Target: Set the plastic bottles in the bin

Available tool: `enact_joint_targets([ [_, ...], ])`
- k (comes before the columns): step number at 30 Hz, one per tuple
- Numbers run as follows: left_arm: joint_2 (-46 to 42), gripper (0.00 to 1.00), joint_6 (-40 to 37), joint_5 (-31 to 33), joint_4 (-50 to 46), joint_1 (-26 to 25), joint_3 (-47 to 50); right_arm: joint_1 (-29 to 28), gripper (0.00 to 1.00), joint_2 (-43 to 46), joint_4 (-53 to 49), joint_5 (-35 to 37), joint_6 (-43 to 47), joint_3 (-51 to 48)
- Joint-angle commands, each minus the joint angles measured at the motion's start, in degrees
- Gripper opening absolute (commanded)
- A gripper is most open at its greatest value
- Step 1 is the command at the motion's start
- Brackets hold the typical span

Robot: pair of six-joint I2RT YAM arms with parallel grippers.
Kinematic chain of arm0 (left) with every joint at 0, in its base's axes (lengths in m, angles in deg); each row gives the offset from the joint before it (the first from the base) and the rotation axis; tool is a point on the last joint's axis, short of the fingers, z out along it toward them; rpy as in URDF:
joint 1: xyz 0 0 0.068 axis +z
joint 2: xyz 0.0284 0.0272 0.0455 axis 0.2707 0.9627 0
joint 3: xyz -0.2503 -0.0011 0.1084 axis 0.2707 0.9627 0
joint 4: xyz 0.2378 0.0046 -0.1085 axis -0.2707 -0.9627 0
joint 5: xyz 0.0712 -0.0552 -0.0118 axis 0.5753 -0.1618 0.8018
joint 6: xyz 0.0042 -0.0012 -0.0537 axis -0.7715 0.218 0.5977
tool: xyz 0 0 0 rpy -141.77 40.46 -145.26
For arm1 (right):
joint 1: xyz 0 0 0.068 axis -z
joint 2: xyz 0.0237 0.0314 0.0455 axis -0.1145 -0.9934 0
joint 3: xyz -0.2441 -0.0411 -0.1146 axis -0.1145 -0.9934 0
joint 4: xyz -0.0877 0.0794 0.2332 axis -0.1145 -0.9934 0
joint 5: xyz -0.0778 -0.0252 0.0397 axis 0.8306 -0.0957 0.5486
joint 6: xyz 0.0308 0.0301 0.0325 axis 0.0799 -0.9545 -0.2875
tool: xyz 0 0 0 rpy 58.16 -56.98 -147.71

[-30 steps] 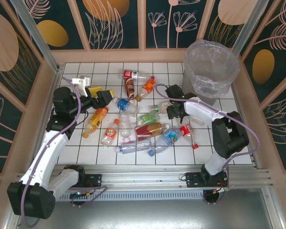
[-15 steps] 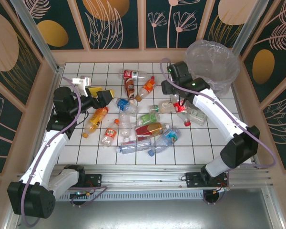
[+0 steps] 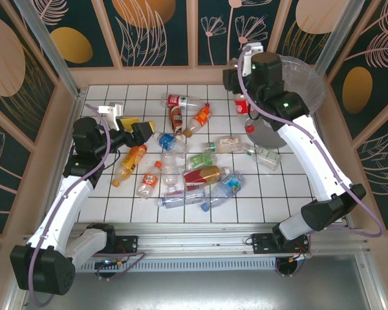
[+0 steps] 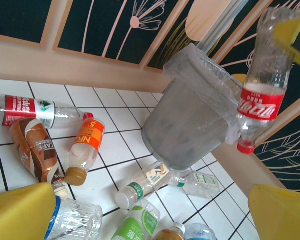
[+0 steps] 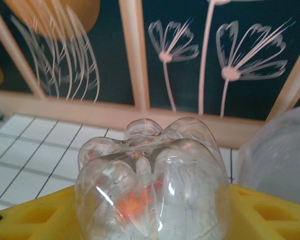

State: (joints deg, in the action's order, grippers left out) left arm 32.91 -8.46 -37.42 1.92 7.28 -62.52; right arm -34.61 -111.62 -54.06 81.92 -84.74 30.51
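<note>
1. My right tool [image 3: 240, 92] pinches one red-label bottle [image 4: 257, 100] by its bottom, cap down.
2. It hangs in the air just beside the bin [image 4: 190, 120].
3. My left tool [image 3: 137, 126] is spread wide above the tabletop [image 3: 116, 200].
4. The other bottles [image 3: 204, 174] lie on the tabletop.

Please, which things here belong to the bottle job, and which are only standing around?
Belong to the job: held red-label bottle; loose bottles on the tiles; bin.
Only around: tiled table; flower wall panels; metal rail.
</note>
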Motion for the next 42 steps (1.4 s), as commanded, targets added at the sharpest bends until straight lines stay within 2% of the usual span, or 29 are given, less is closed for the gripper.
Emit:
enact_joint_targets([
  [1,0.1,0.99,-0.7,-0.9,2.5,-0.3,0.5,3.1,0.63,0.8,6.8,1.2,1.3,2.9],
  [6,0.7,0.99,-0.7,-0.8,2.7,-0.3,0.6,8.5,0.63,0.5,11.0,-0.7,0.8,4.6],
  [12,1.1,0.99,-0.7,-0.5,2.6,-0.3,0.6,14.3,0.63,-2.1,11.6,-2.5,0.3,9.5],
  [17,1.4,0.99,-0.8,-0.3,2.6,-0.3,0.6,16.2,0.63,-4.8,10.8,-2.6,0.8,13.7],
  [23,1.3,0.99,-0.8,-0.2,2.5,-0.3,0.7,17.4,0.63,-7.1,10.6,-0.8,4.4,12.5],
  [28,1.4,0.99,-0.8,-0.1,2.5,-0.3,0.8,19.6,0.63,-9.9,7.5,-6.6,9.3,11.4],
  [34,1.7,0.98,-0.8,0.1,2.5,-0.3,0.9,23.3,0.64,-13.8,-0.6,-18.7,13.0,13.1],
  [37,1.9,0.99,-0.9,0.2,2.5,-0.3,0.9,23.5,0.66,-16.3,-5.7,-18.8,17.2,14.3],
  [42,2.6,0.99,-0.7,0.1,2.6,-0.3,0.8,23.8,0.66,-17.4,-8.2,-19.2,18.4,12.4],
])
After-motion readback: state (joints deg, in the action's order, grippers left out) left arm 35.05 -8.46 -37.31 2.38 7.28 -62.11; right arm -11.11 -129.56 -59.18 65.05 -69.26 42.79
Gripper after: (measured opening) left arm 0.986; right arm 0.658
